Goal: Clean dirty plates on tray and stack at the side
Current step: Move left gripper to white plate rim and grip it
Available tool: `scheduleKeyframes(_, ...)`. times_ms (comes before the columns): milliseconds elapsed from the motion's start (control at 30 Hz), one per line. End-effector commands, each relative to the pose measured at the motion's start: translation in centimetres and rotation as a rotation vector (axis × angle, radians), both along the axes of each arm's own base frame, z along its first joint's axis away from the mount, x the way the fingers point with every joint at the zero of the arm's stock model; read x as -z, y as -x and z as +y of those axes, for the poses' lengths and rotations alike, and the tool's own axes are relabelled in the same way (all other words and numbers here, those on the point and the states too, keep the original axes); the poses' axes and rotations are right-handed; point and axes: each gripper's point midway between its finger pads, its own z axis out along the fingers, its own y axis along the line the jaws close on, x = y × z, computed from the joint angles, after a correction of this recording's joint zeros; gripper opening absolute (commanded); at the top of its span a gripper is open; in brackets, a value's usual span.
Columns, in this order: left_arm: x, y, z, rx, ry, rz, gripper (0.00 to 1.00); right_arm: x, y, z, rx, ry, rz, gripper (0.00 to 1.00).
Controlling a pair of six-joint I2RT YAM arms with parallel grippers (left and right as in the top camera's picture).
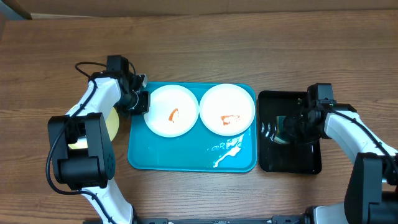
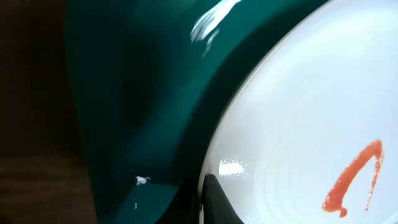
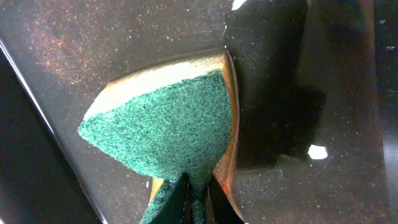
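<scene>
a wooden table (image 1: 199, 50) is seen from above. a turquoise tray (image 1: 140, 155) is laid at its middle, and a smaller black tray (image 1: 292, 163) is set just beside it on the right, apart by a thin gap. the left arm (image 1: 93, 106) is bent in from the left edge of the tray, and the right arm (image 1: 348, 134) is reached over the black tray.

two white plates are laid side by side in the far half of the tray, nearly touching: the left plate (image 1: 172, 110) and the right plate (image 1: 227, 109). a yellow plate (image 1: 113, 121) is laid on the table left of the tray and is mostly hidden under the left arm. white streaks (image 1: 227, 149) are seen on the near right part of the tray floor; whether they are glare or liquid cannot be told.

the left gripper (image 1: 140, 101) is held at the left rim of the left plate. in the left wrist view one dark fingertip (image 2: 214, 202) is seen at that rim, over the tray floor; the jaws are together.

the right gripper (image 3: 196, 199) is pinched onto a sponge (image 3: 168, 127), with its fingers drawn close together at the sponge's near corner. the sponge is rested on the glossy black tray, its green scouring face turned up and a yellow layer shown along its edge.

an orange-red left smear (image 1: 173, 115) is marked near the middle of the left plate, and a right smear (image 1: 229, 119) of the same colour is marked on the right plate.
</scene>
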Motion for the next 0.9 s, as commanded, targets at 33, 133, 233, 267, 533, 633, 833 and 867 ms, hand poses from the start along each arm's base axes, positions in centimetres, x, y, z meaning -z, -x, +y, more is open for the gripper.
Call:
scheduleKeyframes(33,0.7,1.9,1.6,-0.075,-0.095,0.091,0.04,1.1,1.7,0.0,-0.004,0.006,0.065,0.04)
scheduleKeyframes(133,0.5,2.6,1.1,-0.079,-0.070,0.117,0.04,1.0,2.3,0.0,-0.005,0.005,0.092,0.04)
scheduleKeyframes(233,0.4,3.5,0.9,-0.074,-0.067,0.155,0.04,0.1,2.9,0.0,-0.005,0.003,0.138,0.04)
scheduleKeyframes(267,0.4,3.9,0.9,-0.074,-0.064,0.171,0.04,-0.3,2.9,0.0,-0.005,0.002,0.146,0.04)
scheduleKeyframes(533,0.1,6.1,0.7,-0.085,-0.062,0.267,0.04,-1.5,1.8,0.2,-0.002,-0.007,0.124,0.04)
scheduleKeyframes(633,0.0,6.3,0.7,-0.085,-0.062,0.274,0.04,-0.8,1.3,0.2,-0.009,-0.001,0.089,0.04)
scheduleKeyframes(833,-0.1,6.0,-0.6,-0.076,-0.008,0.265,0.04,1.4,1.6,1.0,-0.029,-0.001,0.046,0.04)
scheduleKeyframes(867,-0.1,5.9,-0.7,-0.074,-0.002,0.257,0.04,1.7,1.8,1.1,-0.034,0.000,0.044,0.04)
